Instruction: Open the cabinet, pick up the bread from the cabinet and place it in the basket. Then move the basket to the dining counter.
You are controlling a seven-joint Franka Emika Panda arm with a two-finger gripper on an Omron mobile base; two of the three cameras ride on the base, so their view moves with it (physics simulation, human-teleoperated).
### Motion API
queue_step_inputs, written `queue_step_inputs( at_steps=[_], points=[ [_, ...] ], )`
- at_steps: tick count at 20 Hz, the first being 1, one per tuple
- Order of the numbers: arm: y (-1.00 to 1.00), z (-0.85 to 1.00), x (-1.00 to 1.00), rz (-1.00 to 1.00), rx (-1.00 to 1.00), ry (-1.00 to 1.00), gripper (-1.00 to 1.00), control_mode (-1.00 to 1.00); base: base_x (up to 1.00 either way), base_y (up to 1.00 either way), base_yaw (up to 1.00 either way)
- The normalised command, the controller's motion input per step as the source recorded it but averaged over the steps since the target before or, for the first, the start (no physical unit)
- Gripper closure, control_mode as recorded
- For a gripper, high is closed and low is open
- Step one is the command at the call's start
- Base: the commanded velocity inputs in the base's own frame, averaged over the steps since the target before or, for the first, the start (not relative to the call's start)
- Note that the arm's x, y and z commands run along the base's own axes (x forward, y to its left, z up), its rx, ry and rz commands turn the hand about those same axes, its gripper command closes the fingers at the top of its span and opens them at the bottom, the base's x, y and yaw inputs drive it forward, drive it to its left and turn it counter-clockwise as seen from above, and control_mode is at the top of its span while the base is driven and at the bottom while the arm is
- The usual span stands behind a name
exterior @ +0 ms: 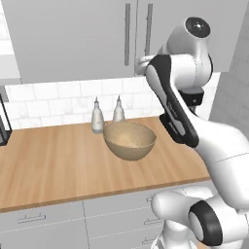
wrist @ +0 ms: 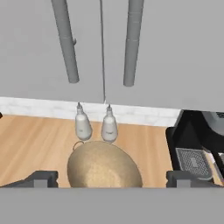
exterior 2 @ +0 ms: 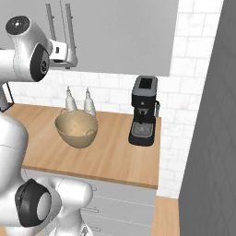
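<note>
pincer [wrist: 112,179]: standing spread wide, the two dark fingertips sitting far apart at the bottom of the hand view, pinching nothing and touching nothing; it is hanging in front of the cabinet doors, above the basket.
cabinet [exterior: 73,39]: both flat light-grey doors are lying shut, smooth and matte, meeting at a thin seam.
handles [wrist: 65,43]: two long round grey bars are hanging upright on either side of the seam, apart from the pincer.
basket [exterior: 129,140]: round, bowl-shaped, tan with beige speckles and smooth sides; it is sitting upright on the tabletop just in front of the bottles, below the cabinet.
bread: cannot tell where it is lying with the doors shut.
bottles [exterior: 97,116]: two small white, pear-shaped bottles with narrow necks are standing side by side against the wall, just behind the basket.
tabletop [exterior: 48,165]: light-brown wood planks, flat, with grey drawer fronts below.
wall [exterior: 53,99]: white glossy tiles.
coffee machine [exterior 2: 144,110]: black and boxy, standing on the tabletop to the right of the basket, well apart from it.
</note>
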Motion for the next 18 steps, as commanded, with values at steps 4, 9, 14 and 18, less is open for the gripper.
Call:
queue_step_inputs(
  at_steps=[4, 9, 14, 18],
  points=[
    [0.01, 0.84, 0.23, -0.08, -0.02, -0.26, -1.0, -1.0, 0.0, 0.0, 0.0],
    [0.0, 0.59, 0.31, -0.16, -0.01, -0.14, -1.0, -1.0, 0.0, 0.0, 0.0],
    [0.0, 0.14, 0.35, -0.1, 0.0, -0.01, -1.0, -1.0, 0.0, 0.0, 0.0],
    [-0.01, 0.0, 0.61, -0.03, 0.0, 0.0, -1.0, -1.0, 0.0, 0.0, 0.0]
  ],
)
